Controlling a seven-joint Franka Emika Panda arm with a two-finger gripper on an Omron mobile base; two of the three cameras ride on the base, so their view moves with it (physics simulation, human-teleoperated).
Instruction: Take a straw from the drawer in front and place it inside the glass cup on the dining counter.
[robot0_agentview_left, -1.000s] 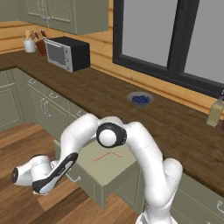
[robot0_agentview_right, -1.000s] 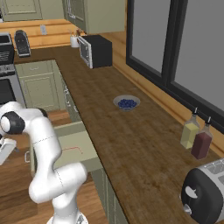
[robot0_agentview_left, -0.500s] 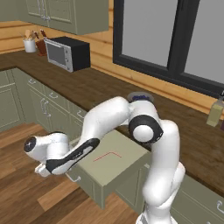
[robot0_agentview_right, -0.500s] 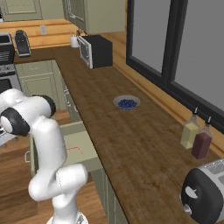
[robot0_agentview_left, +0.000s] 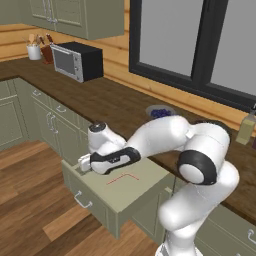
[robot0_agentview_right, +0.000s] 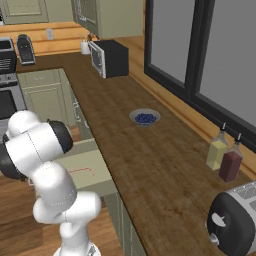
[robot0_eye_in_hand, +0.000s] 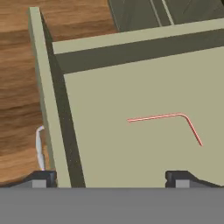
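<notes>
Hand view: bent pink straw lying right of centre on the floor of the pulled-out drawer, untouched. Gripper spread wide, empty, at bottom edge. Reaching step; next, probably descending over the straw and pinching.

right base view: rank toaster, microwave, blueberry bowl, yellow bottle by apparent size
1. toaster, though it sits nearest the camera
2. microwave, farther back
3. yellow bottle and blueberry bowl: too alike to rank

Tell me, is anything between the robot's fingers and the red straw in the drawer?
No. In the hand view, only bare drawer floor lies between the open gripper and the straw.
</notes>
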